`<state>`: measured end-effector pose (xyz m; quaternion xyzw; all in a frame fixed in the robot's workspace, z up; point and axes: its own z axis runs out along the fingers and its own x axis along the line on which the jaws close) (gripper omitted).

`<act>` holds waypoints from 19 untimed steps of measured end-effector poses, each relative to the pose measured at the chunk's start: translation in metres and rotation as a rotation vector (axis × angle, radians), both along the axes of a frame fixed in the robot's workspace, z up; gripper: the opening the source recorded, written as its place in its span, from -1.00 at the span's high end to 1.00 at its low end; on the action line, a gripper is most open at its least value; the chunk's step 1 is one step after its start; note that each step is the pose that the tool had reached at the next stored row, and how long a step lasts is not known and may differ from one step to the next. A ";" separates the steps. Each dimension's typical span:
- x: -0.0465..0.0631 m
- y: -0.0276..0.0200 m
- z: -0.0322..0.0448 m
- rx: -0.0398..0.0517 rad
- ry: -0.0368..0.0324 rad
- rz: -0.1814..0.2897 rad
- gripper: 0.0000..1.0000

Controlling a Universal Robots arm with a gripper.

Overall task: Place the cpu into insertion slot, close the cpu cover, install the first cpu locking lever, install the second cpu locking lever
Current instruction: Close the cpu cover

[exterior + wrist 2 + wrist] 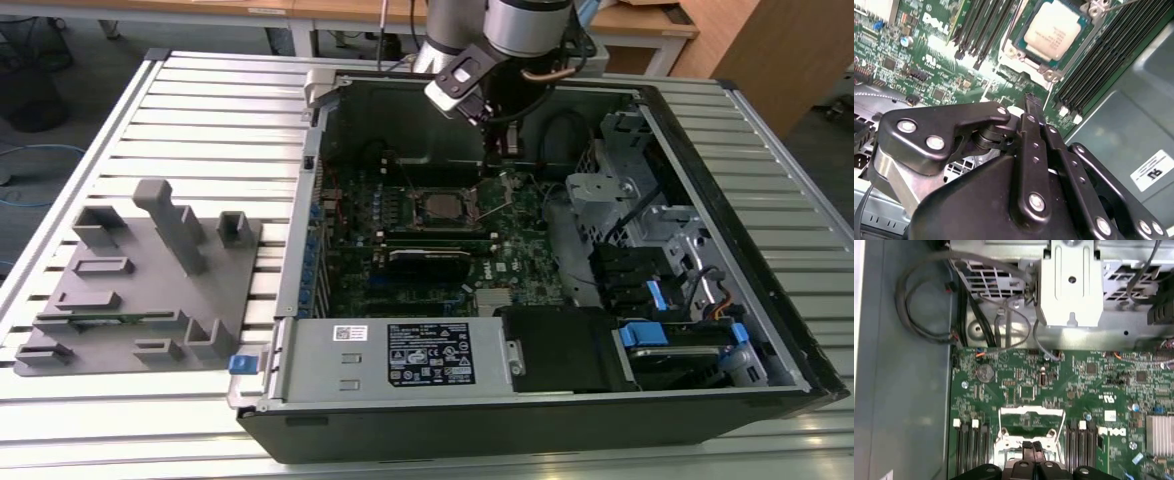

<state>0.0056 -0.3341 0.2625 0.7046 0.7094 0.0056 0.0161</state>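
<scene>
Closest to the lens in the second wrist view is the black linkage of the gripper (1032, 107). Its two fingers are pressed together with nothing visible between them, and their tips hang over the motherboard (1094, 385) just beside the socket. Past the tips, the cpu (1054, 29) lies silver side up in the insertion slot (1030, 50). The cpu cover (1030, 411) is still open, swung up off it. Rows of black memory slots (1099, 65) run close along both sides. In the exterior view a thin wire lever (505, 200) seems to stand up unlatched next to the socket.

The likely trouble is crowding. A tip that slides off the springy wire could jab the board or a memory slot. If the cover sits crooked, pressing on it could load the chip unevenly and bend the contacts beneath.
</scene>
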 end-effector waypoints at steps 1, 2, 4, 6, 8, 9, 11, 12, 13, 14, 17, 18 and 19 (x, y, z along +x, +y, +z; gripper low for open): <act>0.002 0.0000 0.0000 0.0000 0.0000 0.000 0.80; 0.004 0.0000 -0.0001 0.0001 0.0000 0.000 0.80; 0.007 0.0000 -0.0001 0.0001 0.0000 0.000 0.80; 0.011 0.0000 -0.0003 0.0002 -0.0001 0.000 0.80; 0.014 0.0000 -0.0004 0.0003 -0.0001 0.000 0.80; 0.016 0.0000 -0.0004 0.0002 -0.0001 0.000 0.80; 0.018 0.0000 -0.0004 0.0002 0.0000 0.000 0.80; 0.020 0.0000 -0.0004 0.0002 0.0000 0.000 0.80; 0.021 0.0000 -0.0004 0.0001 0.0000 0.000 0.80; 0.022 0.0000 -0.0004 0.0001 0.0000 0.000 0.80; 0.024 0.0000 -0.0004 0.0001 0.0000 0.000 0.80; 0.025 0.0000 -0.0004 0.0002 0.0000 0.000 0.80; 0.026 0.0000 -0.0005 0.0001 0.0000 0.000 0.80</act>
